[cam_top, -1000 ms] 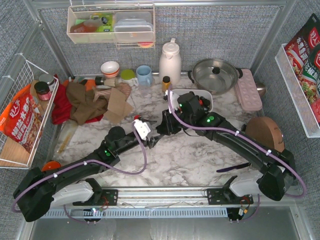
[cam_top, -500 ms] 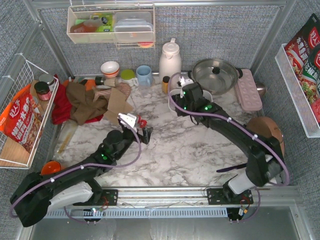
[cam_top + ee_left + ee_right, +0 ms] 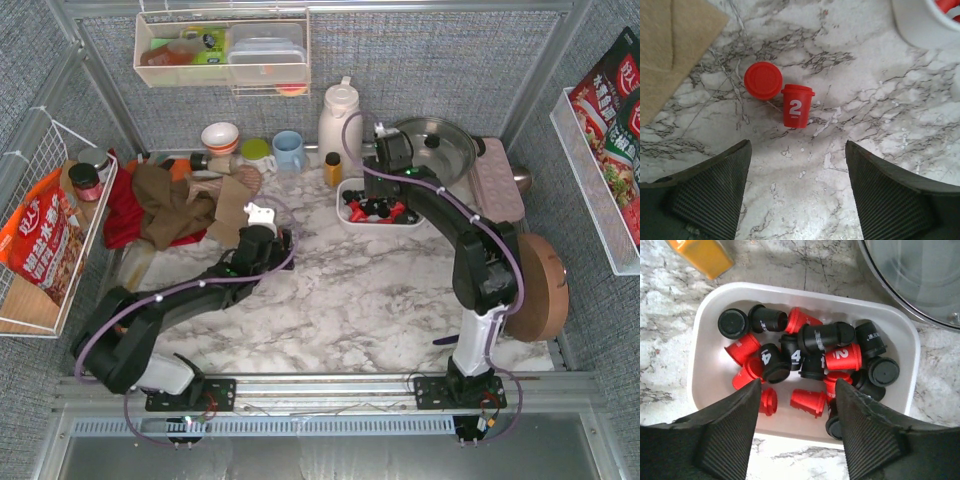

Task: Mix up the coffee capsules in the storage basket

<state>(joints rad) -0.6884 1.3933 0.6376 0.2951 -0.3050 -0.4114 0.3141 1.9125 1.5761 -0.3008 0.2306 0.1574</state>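
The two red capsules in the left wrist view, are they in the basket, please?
Out: both capsules sit on the table, outside the basket.

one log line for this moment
left gripper open over two red capsules on table | right gripper open over storage basket | coffee capsules red and black, jumbled inside

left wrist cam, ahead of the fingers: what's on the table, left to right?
tan sheet → red capsule seen end-on → red capsule marked 2 → storage basket, only its corner in frame
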